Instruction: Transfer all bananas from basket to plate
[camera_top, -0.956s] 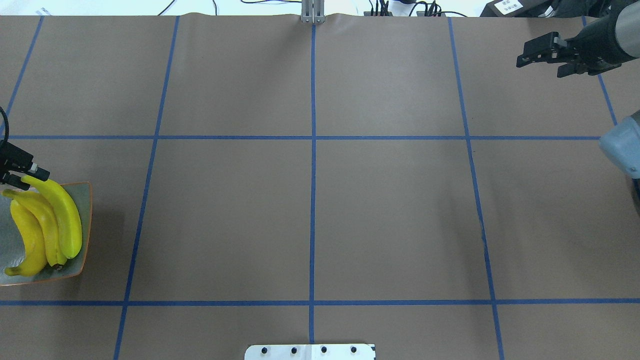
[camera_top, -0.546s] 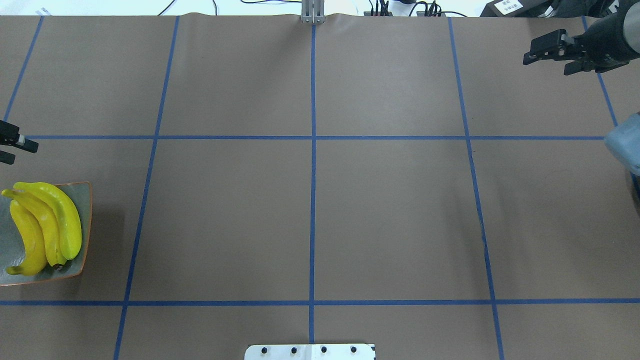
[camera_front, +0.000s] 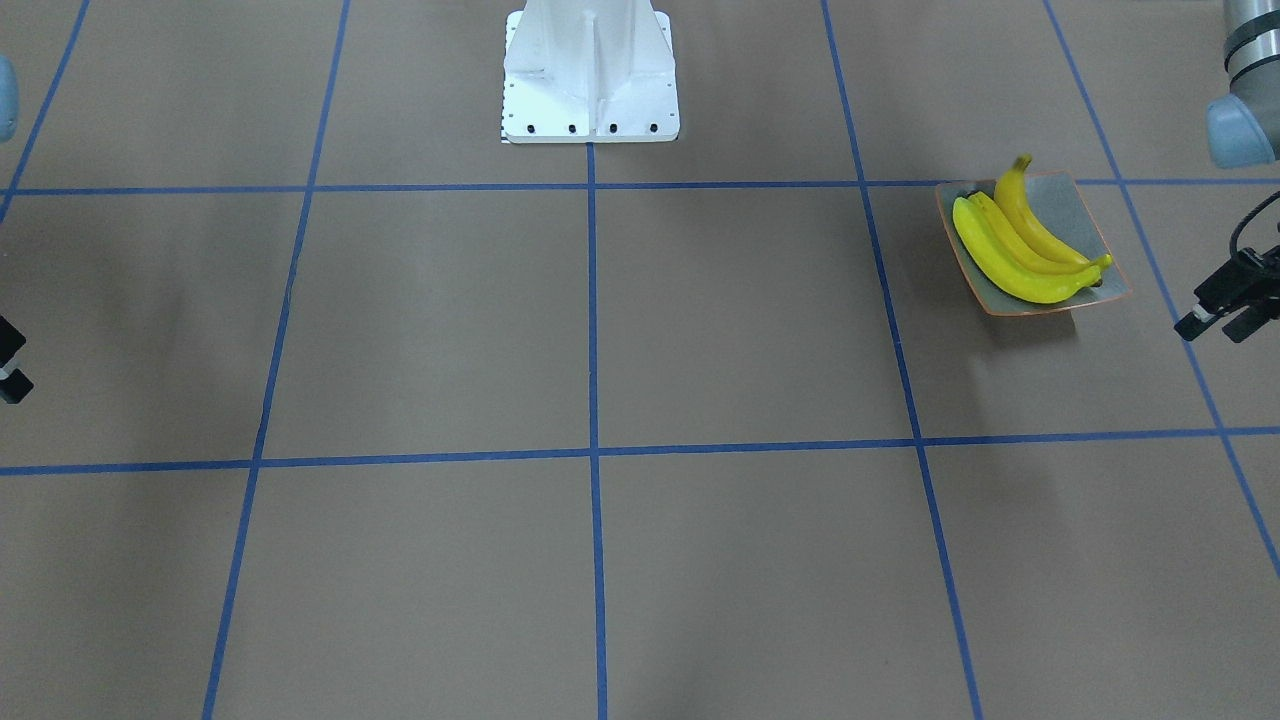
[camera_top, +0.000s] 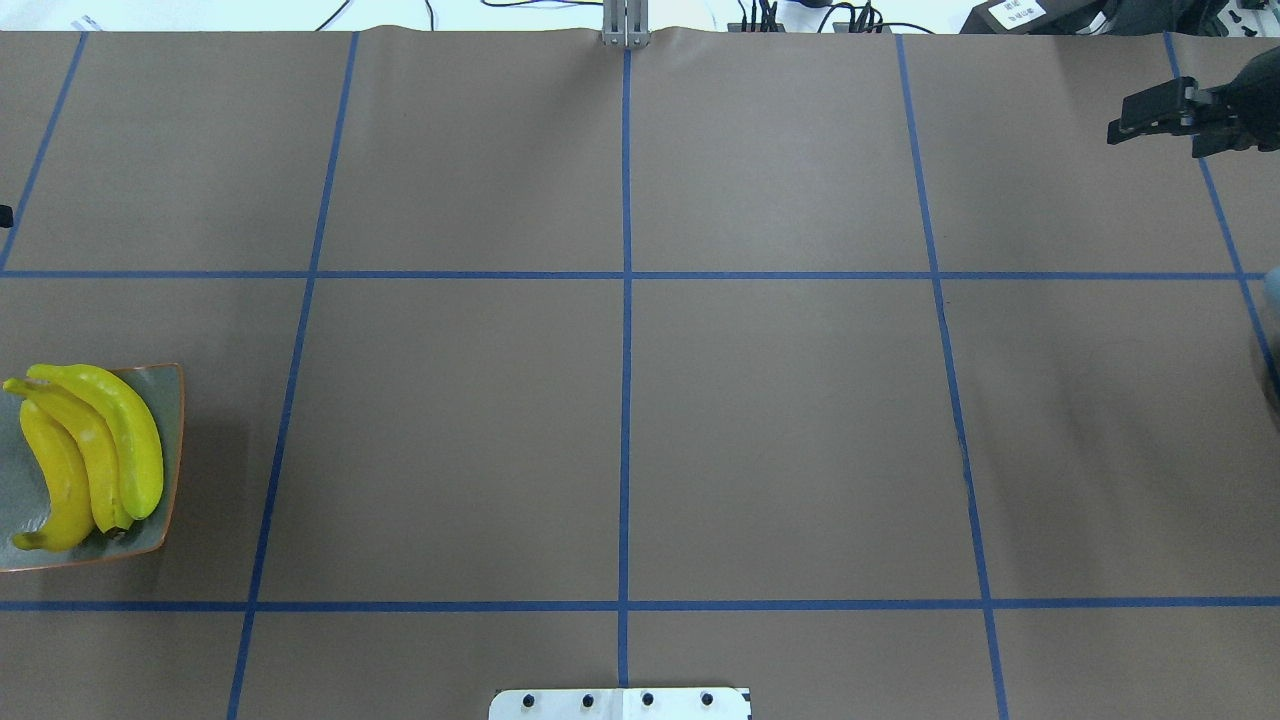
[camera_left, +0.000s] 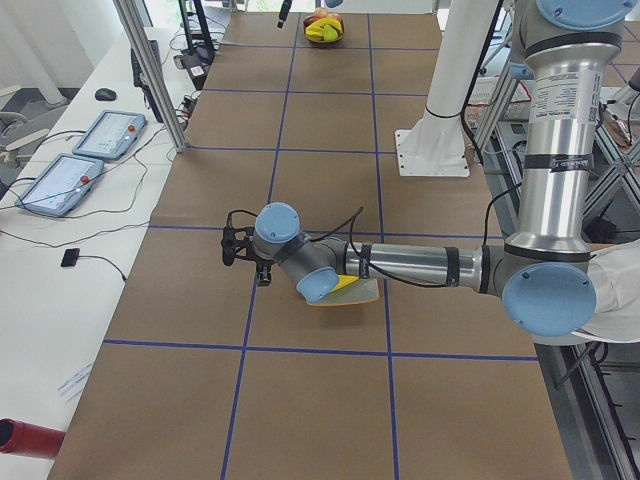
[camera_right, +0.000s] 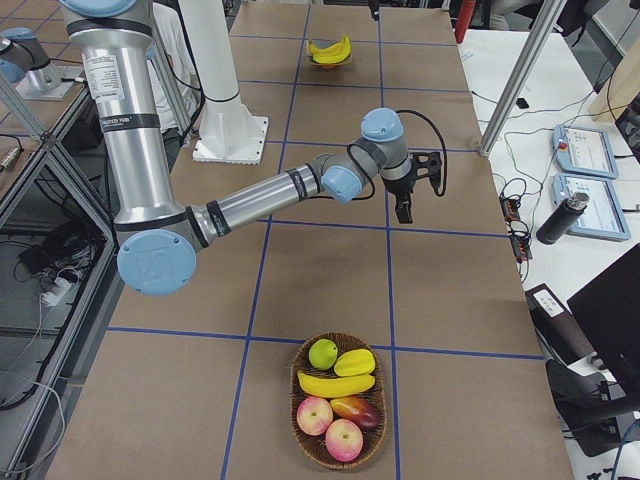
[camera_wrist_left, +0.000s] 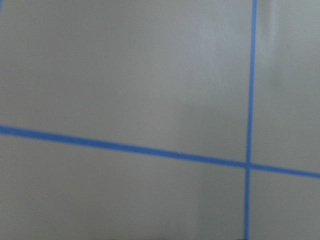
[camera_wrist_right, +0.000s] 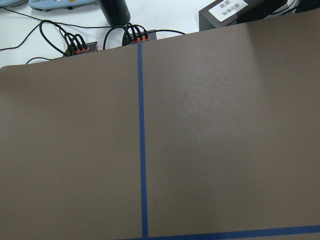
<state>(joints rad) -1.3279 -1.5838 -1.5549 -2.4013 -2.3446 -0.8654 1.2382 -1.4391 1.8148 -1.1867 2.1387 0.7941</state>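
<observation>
One banana (camera_right: 335, 384) lies across the middle of the basket (camera_right: 294, 405), touched on both sides by round fruit (camera_right: 343, 438). I judge the pick to be the riskiest part: fingers coming down spread could close on a neighbour as well, or nudge the banana deeper among the rest. A pinch away from its middle would let the smooth, curved fruit swing or slide out. The carry is long too, since the basket sits at the robot's right end of the desk (camera_top: 780, 430) and the plate (camera_top: 168, 385) at the left end, well apart. A hand-over between the arms, if one is used, is a likely place to drop it. Three bananas (camera_top: 90, 455) already lie side by side on the plate and fill much of it, so a fourth set on top of them could roll over the low rim. The right fingers (camera_top: 1145, 108) are spread and hold nothing, hanging above bare desk well away from the basket, toward the desk's far edge. The left fingers (camera_front: 1205, 315) are also spread and empty, near the plate but apart from it, off its outer corner on the side away from the robot's base.
</observation>
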